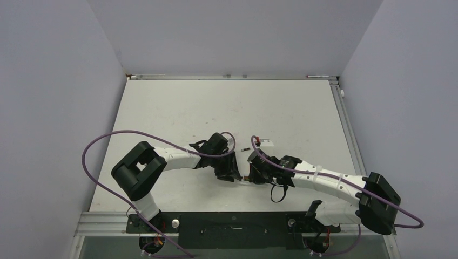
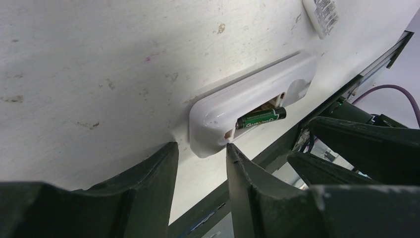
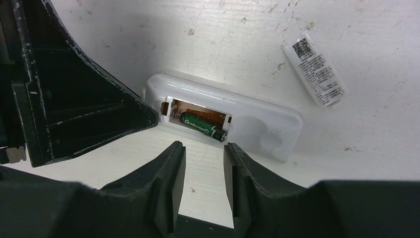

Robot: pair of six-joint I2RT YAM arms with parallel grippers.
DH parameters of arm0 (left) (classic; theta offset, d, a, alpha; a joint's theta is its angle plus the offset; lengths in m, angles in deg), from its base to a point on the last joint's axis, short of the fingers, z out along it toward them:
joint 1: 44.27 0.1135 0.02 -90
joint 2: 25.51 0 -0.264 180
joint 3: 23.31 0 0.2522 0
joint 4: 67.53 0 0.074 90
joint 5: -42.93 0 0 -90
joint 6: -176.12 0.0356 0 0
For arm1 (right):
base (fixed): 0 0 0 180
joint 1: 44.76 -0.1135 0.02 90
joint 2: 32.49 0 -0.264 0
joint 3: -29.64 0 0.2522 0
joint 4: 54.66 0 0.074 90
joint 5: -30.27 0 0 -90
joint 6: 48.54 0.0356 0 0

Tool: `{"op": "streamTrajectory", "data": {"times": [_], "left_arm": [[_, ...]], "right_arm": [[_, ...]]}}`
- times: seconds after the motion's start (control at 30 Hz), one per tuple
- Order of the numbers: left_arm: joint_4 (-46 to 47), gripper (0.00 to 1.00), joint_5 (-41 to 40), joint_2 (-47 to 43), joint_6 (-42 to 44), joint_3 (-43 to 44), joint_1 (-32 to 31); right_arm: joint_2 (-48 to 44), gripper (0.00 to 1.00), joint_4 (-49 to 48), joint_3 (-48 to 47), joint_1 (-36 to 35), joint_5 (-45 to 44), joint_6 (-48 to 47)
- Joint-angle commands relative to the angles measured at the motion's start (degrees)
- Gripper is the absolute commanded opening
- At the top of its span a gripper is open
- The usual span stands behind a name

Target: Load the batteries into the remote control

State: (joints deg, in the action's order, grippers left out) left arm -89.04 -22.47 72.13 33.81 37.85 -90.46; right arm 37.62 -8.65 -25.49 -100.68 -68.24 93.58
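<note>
The remote (image 3: 257,124) lies slot-up near the middle of the tabletop's (image 1: 178,108) near edge, with one battery (image 3: 203,126) askew in its slot. The left gripper (image 2: 200,183) and right gripper (image 3: 204,183) both stand parted and empty. It seems best to steady the remote with one and gently press the battery's raised end down with the other.

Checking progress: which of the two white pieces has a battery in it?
The remote, the larger piece: one battery lies in its open slot. The smaller cover, with printed text, lies apart, holding none.
</note>
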Motion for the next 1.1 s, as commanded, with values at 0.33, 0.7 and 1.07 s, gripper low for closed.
{"op": "streamTrajectory", "data": {"times": [0.33,0.7,1.07], "left_arm": [[1.5,0.31,-1.1,2.2,-0.2,1.9,-1.1],[1.5,0.28,-1.1,2.1,-0.5,1.6,-1.3],[1.5,0.27,-1.0,2.2,-0.4,1.7,-1.3]], "right_arm": [[2.5,0.29,-4.0,1.4,0.2,-1.5,1.8],[4.9,0.23,-5.6,1.5,0.2,-0.8,1.8],[6.1,0.18,-6.8,1.8,0.2,0.7,0.8]]}}
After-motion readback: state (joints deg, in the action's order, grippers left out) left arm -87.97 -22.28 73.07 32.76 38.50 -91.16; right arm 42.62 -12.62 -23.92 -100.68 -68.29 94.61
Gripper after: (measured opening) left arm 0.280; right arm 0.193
